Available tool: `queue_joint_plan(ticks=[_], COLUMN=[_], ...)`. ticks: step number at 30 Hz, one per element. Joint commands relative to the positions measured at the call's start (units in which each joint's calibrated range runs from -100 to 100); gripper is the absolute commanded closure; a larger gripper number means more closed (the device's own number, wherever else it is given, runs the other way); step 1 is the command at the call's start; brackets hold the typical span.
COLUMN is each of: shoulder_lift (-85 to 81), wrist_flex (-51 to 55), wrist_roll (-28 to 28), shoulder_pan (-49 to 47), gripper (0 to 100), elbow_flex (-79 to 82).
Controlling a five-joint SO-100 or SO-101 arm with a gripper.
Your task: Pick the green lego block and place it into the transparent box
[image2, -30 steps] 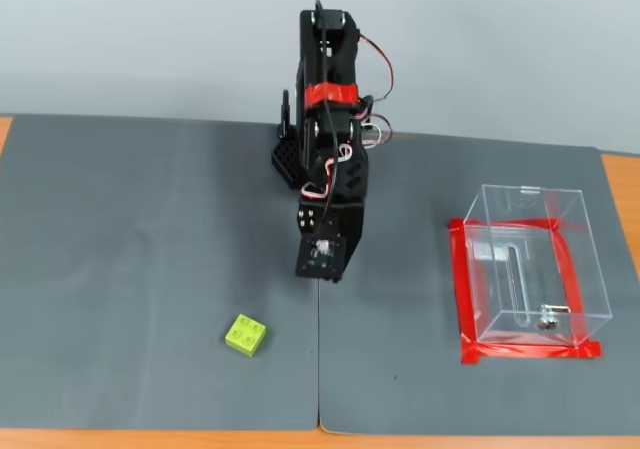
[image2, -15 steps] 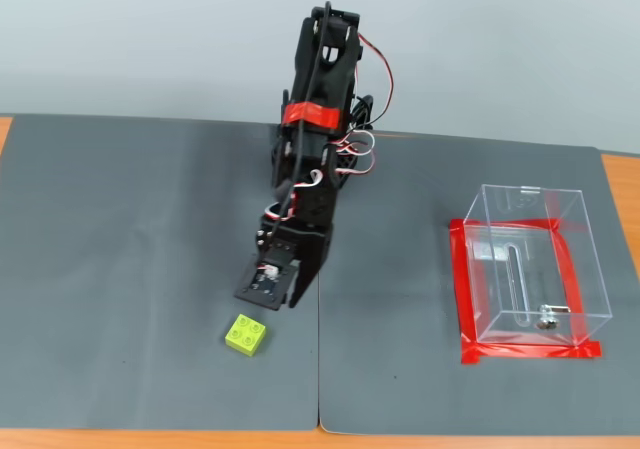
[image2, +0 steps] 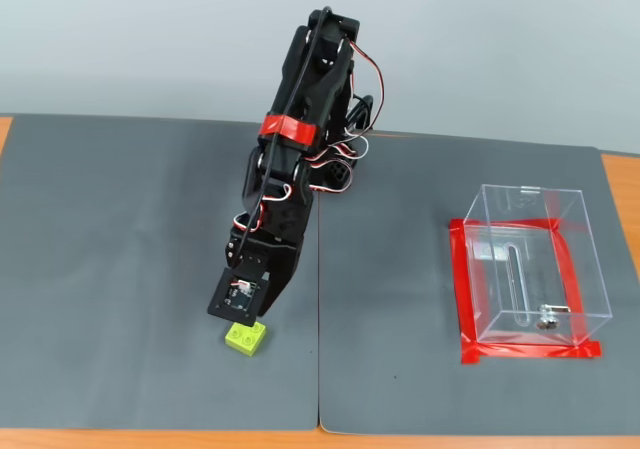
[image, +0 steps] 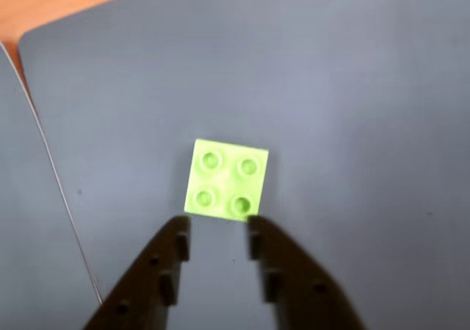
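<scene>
Swung forward since a second ago, my black two-finger gripper (image: 217, 231) hangs right over the small lime-green four-stud lego block (image: 226, 179) on the grey mat (image2: 120, 229), fingers parted, holding nothing, tips at its near edge, clear red-taped plastic box (image2: 530, 269) well apart, right in the fixed view.

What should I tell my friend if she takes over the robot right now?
Gripper: barely open, still opening, empty, hovering just above the green block, its tips at the block's near edge in the wrist view.
Green block: flat on the grey mat, studs up, not gripped yet.
Clear box: on the right in the fixed view, red tape around its base, with no block inside.
Done: the reach to the block.
Left: finish opening, lower, close on the block, lift it, carry it to the box, drop it in.
</scene>
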Motion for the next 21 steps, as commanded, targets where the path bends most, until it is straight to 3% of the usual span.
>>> queue_joint_plan(ticks=[1,11,21], shoulder_lift=[0.2,2.5,7.9], wrist_flex=[-3.0,-3.3,-5.3], wrist_roll=[0.0,0.9,1.3], shoulder_pan=[-0.1,-2.8,-3.6], gripper=[84,67,67], elbow_flex=[-2.6,-2.7,-3.8])
